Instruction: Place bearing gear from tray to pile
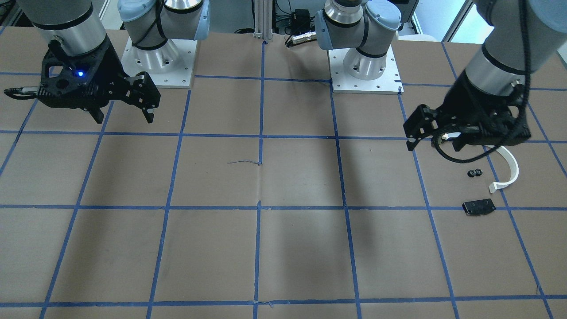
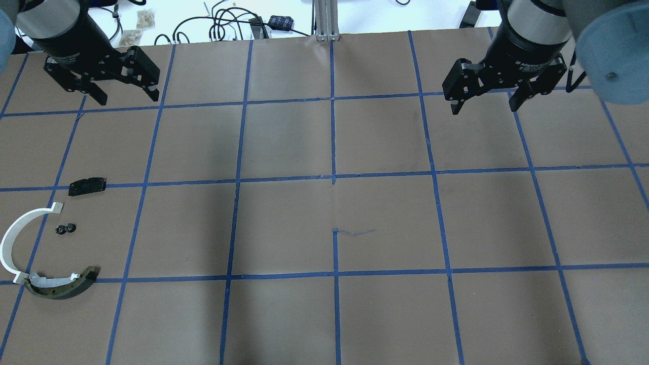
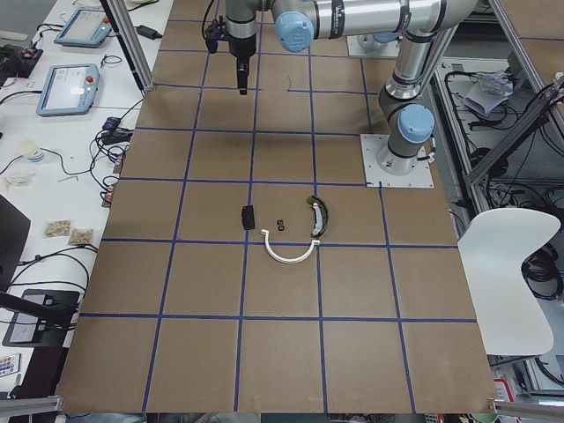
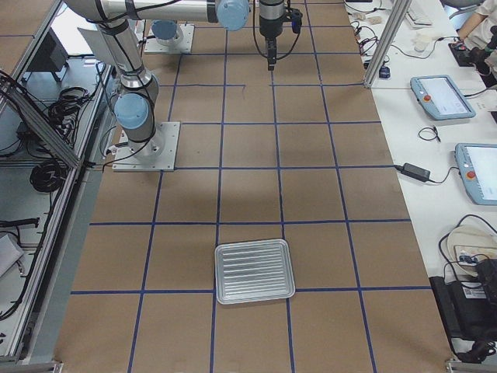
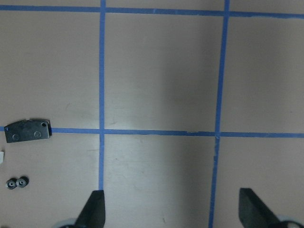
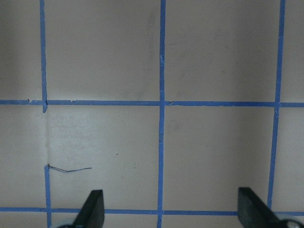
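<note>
- The left gripper hangs over the operators' side of the table. Its jaws are spread wide with nothing between them.
- The right gripper hangs at the same depth, well apart from the left one, also released and bare.
- The two small black bearing gears lie touching each other on the paper. They sit within the loose pile near the table's end on the robot's left.
- In that pile, a flat black plate rests on a tape line beside the gears. A white plastic half-ring arc curves round their outer side. A curved dark-and-tan metal piece touches the arc's near end.
- A ribbed silver metal tray lies flat near the table's opposite end and shows only in the right side view. It is well apart from both grippers.
- The brown paper-covered table carries a grid of blue tape, and the broad middle lies open between the arms.
- A thin loose blue strand lies flat near the centre.
- Blue-framed tablets and cables sit on a side bench along the operators' edge.
- A white chair stands off the robot's edge.
</note>
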`<control>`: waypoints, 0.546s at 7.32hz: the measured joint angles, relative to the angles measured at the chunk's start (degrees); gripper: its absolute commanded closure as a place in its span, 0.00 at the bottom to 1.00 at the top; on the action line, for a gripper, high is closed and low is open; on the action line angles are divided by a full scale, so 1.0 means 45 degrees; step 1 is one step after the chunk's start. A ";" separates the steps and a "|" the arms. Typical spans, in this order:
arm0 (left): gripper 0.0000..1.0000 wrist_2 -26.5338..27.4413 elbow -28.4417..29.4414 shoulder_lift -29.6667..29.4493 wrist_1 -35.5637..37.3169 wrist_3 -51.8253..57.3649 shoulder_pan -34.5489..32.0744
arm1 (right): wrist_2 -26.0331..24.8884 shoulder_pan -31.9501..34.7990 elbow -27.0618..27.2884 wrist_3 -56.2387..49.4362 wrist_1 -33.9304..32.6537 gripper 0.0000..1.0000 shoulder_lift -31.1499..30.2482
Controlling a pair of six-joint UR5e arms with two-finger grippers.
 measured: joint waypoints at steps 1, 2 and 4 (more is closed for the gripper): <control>0.00 0.0026 -0.0240 0.0119 0.0003 -0.0088 -0.0540 | 0.0000 0.0000 0.0000 0.0000 0.0000 0.00 0.0001; 0.00 0.0127 -0.0456 0.0172 -0.0029 -0.0101 -0.0857 | 0.0000 0.0000 -0.0004 0.0000 0.0000 0.00 0.0000; 0.00 0.0406 -0.0623 0.0207 -0.0084 -0.0071 -0.1036 | 0.0000 0.0000 -0.0008 0.0000 0.0000 0.00 0.0000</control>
